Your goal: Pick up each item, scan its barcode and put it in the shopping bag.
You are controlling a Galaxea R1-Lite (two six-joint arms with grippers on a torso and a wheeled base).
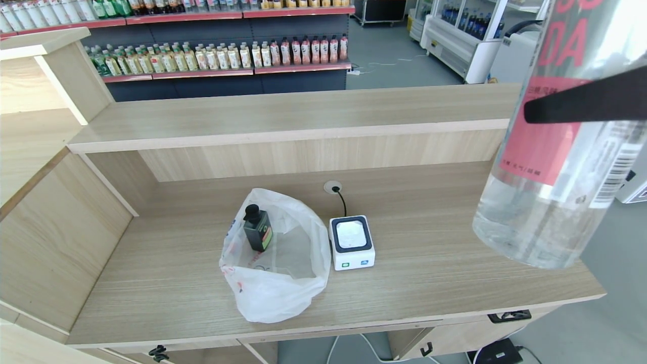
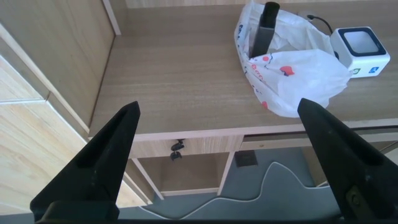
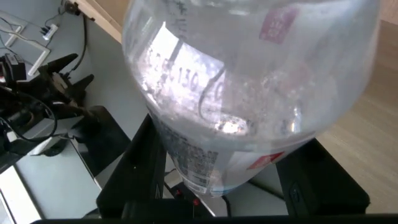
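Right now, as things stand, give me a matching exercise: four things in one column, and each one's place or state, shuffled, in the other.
Things:
1. clear bottle
2. dark bottle
3. scanner
4. left gripper

Places or states:
A. standing inside the bag
B. open, holding nothing
C. held up in the right gripper
D. on the counter, beside the bag

Pairs: 1-C, 2-A, 3-D, 4-B
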